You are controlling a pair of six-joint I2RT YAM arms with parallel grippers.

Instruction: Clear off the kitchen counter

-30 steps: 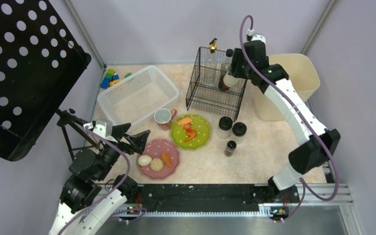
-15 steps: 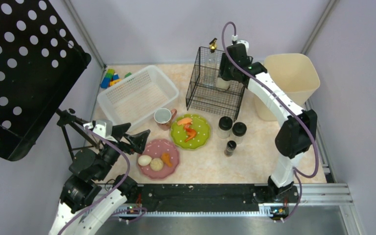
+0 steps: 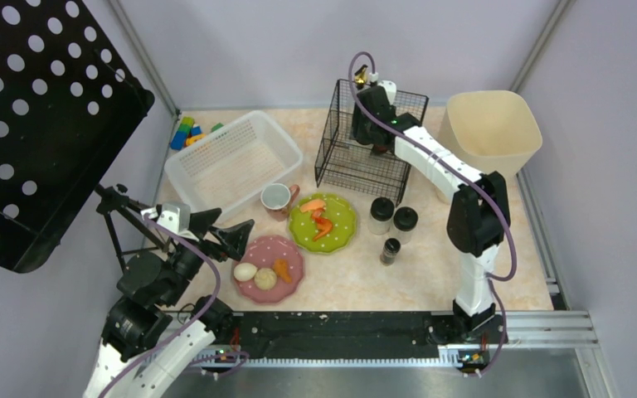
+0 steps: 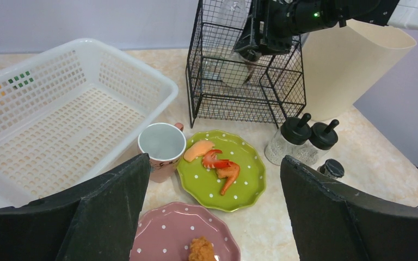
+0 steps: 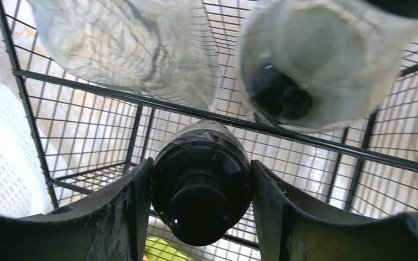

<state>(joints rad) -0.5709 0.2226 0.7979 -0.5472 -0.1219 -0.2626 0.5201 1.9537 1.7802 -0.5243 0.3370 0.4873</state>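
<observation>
since half a second ago the right arm has swung further left, away from the beige bin point(image 3: 498, 124). its right gripper point(image 3: 371, 124) now sits over the middle of the black wire rack point(image 3: 357, 170) rather than at the rack's right edge. the left arm has not shifted.

in the wrist view the right gripper point(image 5: 201, 209) is clamped on a dark-capped bottle point(image 5: 200, 174). both fingers point(image 5: 125, 217) press against its sides, parted only as wide as the bottle. the bottle reaches down between the rack's wire walls; we cannot tell whether its base touches the rack floor. just beyond the fingers, in the same rack, are a clear plastic bottle point(image 5: 136, 49) and what is probably another bottle point(image 5: 315, 60), seen end-on.

the left gripper point(image 3: 220, 234) hovers with its jaws wide apart, holding nothing. ahead of it lies a green plate point(image 4: 223, 179) with orange food pieces, with a mug point(image 4: 162, 144) just left of that. a pink plate point(image 4: 179, 234) lies below the fingers.

the kitchen counter point(image 3: 431, 274) spreads under both grippers. it carries the rack, the plates, the mug, a white basket point(image 3: 232, 162) and three black-lidded jars point(image 3: 404, 220).
</observation>
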